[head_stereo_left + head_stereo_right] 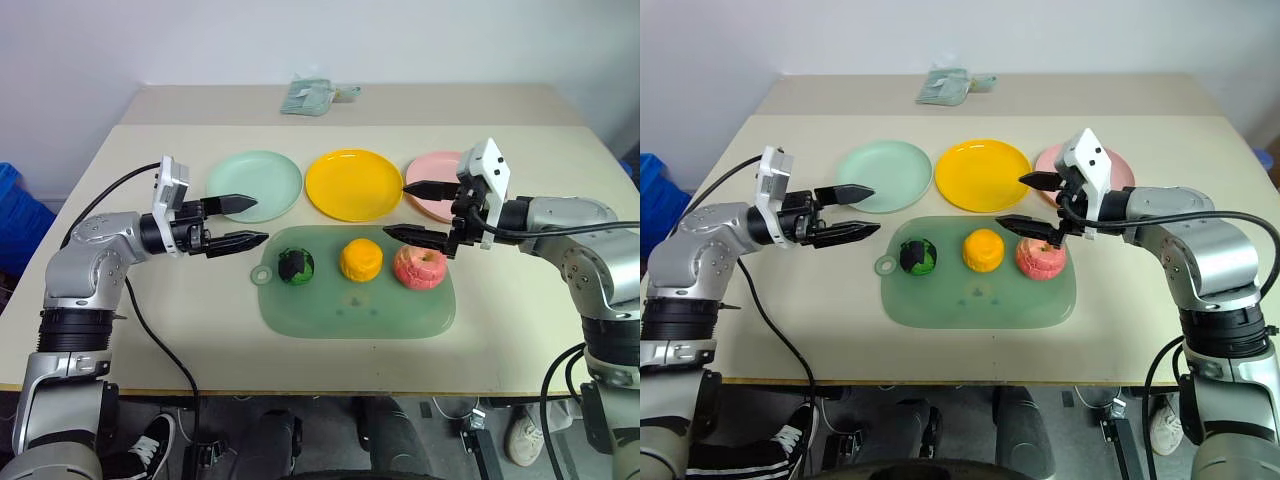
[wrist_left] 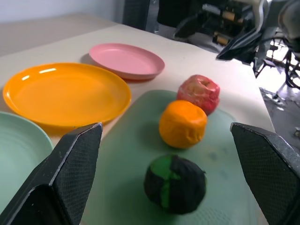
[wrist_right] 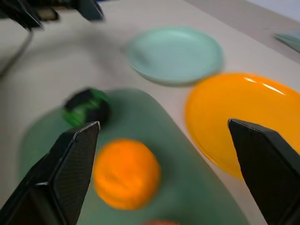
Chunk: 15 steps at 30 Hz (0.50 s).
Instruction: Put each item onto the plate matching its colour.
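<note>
Hovering wide open and empty, the left gripper (image 1: 252, 222) is pointing toward the green-and-black ball (image 1: 296, 265). Beside the pink-red apple (image 1: 420, 266) (on the green mat (image 1: 400, 315)), the right gripper (image 1: 404, 210) is gaping empty.

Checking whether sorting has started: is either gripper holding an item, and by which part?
Nothing is held. The left gripper and right gripper are open, above the table.

Pink plate (image 1: 436, 186) partly hidden behind right gripper (image 1: 421, 212). Right wrist view blurred: green-and-black ball (image 3: 87, 107) smeared, apple (image 3: 159, 222) cut by frame edge. Left wrist view: mint plate (image 2: 19, 154) cut off at edge. Cloth bundle (image 1: 312, 96) too small for detail.
</note>
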Each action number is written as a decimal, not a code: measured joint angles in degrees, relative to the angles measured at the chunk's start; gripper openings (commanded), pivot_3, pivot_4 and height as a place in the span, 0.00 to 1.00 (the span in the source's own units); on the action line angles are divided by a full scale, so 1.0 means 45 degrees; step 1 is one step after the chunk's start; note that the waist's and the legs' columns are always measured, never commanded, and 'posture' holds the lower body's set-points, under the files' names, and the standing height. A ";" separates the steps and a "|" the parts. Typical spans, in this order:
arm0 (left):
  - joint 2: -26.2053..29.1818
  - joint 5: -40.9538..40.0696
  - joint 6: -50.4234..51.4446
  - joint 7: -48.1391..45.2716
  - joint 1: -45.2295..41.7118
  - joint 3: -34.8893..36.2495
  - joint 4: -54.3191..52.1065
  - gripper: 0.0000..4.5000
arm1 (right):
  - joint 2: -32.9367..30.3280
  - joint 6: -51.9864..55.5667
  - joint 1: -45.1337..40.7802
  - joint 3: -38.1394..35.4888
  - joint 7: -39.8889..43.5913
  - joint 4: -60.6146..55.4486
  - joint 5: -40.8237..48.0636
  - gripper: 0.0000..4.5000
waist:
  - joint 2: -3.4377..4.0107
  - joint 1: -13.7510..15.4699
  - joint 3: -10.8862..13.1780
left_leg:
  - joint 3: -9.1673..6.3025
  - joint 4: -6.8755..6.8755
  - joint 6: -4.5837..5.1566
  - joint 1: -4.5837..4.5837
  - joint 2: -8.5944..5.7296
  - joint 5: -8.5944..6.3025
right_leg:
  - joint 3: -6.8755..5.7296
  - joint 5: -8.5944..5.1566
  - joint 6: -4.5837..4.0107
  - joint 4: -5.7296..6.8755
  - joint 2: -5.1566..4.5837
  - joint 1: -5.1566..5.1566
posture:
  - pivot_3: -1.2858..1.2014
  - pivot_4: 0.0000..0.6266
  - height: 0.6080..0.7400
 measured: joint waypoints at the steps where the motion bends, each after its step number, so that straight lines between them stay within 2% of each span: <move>1: -0.0006 0.0041 -0.0030 -0.0046 0.0003 -0.0103 0.0014 1.00 | -0.0020 0.0351 -0.0107 0.0013 0.0003 -0.0190 0.0188 0.99 | 0.0000 -0.0002 0.0000 | 0.0000 0.0000 0.0000 0.0000 0.0000 0.0000 | -0.0001 0.0000 0.0000 -0.0001 0.0000 0.0000 | 0.52 0.24 1.00; 7: -0.0461 0.0838 -0.0686 -0.0198 0.0230 -0.1108 0.0031 1.00 | -0.0485 0.1094 -0.0253 0.0385 0.0100 -0.1464 0.0510 0.99 | -0.0001 -0.0042 0.0000 | 0.0003 -0.0002 0.0002 0.0001 0.0001 -0.0001 | -0.0001 0.0000 0.0000 -0.0003 0.0003 -0.0001 | 0.52 0.24 1.00; 15: -0.1882 0.2914 -0.4053 0.0071 -0.0524 -0.2283 0.1869 1.00 | -0.0806 0.1430 0.0252 0.0240 -0.0347 -0.2310 0.0851 0.99 | -0.0006 0.0003 -0.0001 | 0.0005 -0.0001 0.0002 0.0000 -0.0001 -0.0001 | -0.0003 0.0000 0.0000 -0.0013 -0.0002 0.0004 | 0.52 0.24 1.00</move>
